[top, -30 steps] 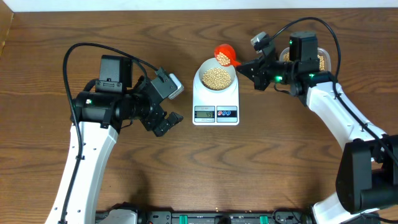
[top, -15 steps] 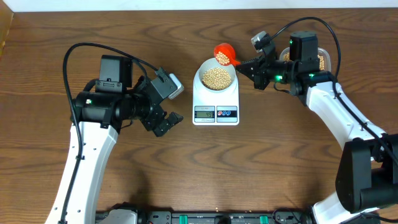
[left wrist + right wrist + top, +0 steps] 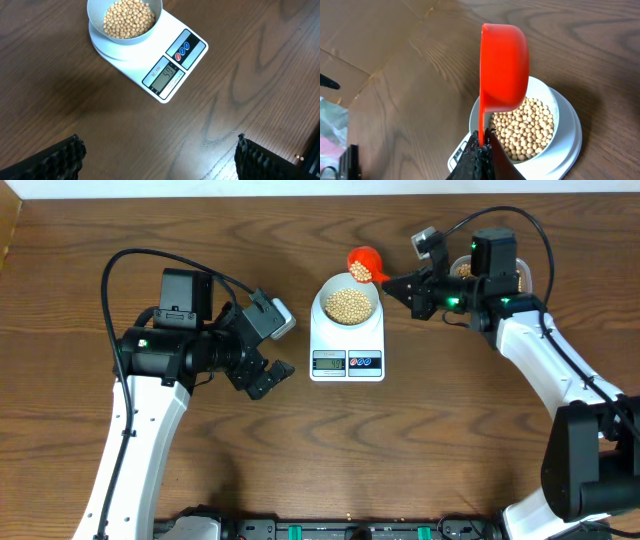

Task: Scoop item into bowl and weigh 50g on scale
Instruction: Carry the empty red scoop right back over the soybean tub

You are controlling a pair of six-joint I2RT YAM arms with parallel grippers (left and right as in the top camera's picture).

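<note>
Beans (image 3: 129,17) heaped in the pale bowl (image 3: 126,41), atop the white scale (image 3: 150,60) at the centre of the desk (image 3: 320,450). Right hand (image 3: 395,283) pinched tight on the handle of the red scoop (image 3: 363,262), at 1 o'clock of the bowl and above its rim, tipped on its side with a few grains at the lip. Left hand (image 3: 159,159) spread wide and empty, at 9 o'clock of the scale, well apart from it, hovering over bare wood. Clear tub (image 3: 520,275) of more beans at 3 o'clock, partly behind the right arm. Display digits lit but too small to read with certainty.

Likely hazards from here:
- Overshooting the target through a sudden dump of the last grains.
- Scattering beans onto the scale's platform or the desk through a tilt outside the rim, round grains being quick to roll.
- Nudging the bowl with the scoop's edge and upsetting the reading.

Calls for a slow, shallow tilt squarely over the bowl, or a clean retreat to the tub with the weight already met.

Against a second ago: scoop and right hand edged slightly toward 1 o'clock, a little farther off the bowl's middle. Left arm, bowl and scale unmoved. Heap of beans looking much the same.
</note>
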